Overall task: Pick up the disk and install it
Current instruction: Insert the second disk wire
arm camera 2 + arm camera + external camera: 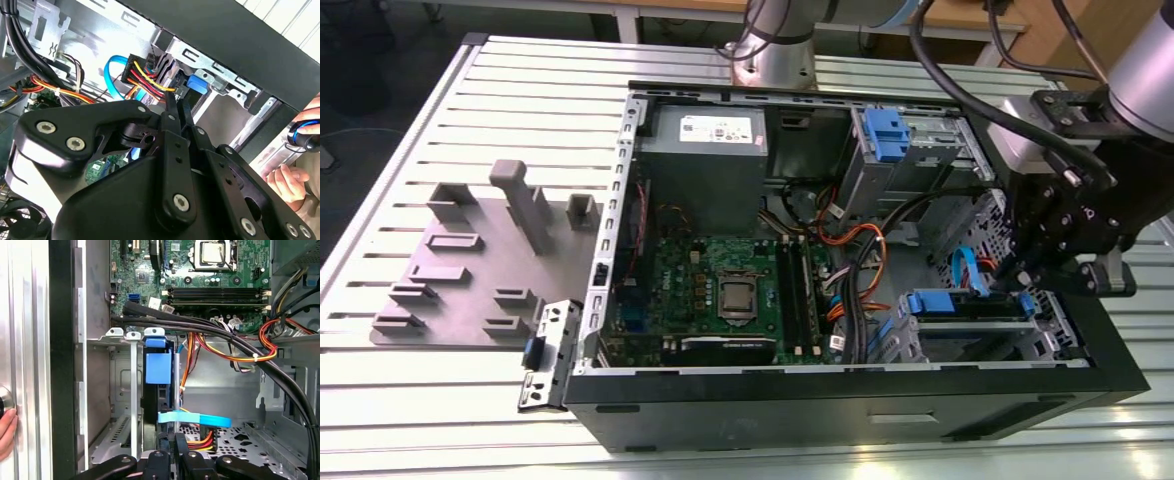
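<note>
The gripper (172, 452), fingers nearly together, is reaching into the computer case (854, 410) just behind the disk (159, 375) sitting in its drive cage (125, 390); it should be pushing squarely.

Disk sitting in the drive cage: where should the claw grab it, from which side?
Probably the blue carrier's exposed end, from the case's open side: the disk stands on edge between cage walls, flat faces boxed in.

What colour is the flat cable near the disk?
Light blue. The cable shows best in the first wrist view, just beside the disk.
</note>
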Action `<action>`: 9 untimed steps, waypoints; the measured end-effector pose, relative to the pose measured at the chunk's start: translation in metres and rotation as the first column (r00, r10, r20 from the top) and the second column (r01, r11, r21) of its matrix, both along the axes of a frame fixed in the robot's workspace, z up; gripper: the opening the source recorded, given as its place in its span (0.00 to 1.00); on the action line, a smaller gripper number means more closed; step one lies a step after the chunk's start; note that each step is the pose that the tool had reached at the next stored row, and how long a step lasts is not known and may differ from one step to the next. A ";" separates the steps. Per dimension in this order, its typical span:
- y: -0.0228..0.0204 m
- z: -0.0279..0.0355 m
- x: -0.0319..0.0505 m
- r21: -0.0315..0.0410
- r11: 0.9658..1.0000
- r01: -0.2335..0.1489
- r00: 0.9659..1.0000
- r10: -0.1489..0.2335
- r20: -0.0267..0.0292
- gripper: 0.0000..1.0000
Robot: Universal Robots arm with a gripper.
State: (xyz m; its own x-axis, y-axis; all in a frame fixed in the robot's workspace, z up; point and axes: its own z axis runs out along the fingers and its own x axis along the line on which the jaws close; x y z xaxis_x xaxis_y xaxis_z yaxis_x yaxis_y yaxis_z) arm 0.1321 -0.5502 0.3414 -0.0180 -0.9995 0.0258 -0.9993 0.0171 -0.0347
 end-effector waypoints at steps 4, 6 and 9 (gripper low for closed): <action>-0.0042 -0.0004 -0.0001 -0.001 1.000 0.000 1.000 0.000 0.000 0.16; -0.0047 -0.0025 -0.0001 -0.001 1.000 0.000 1.000 0.000 0.000 0.16; -0.0049 -0.0036 -0.0001 -0.001 1.000 0.000 1.000 0.000 0.000 0.16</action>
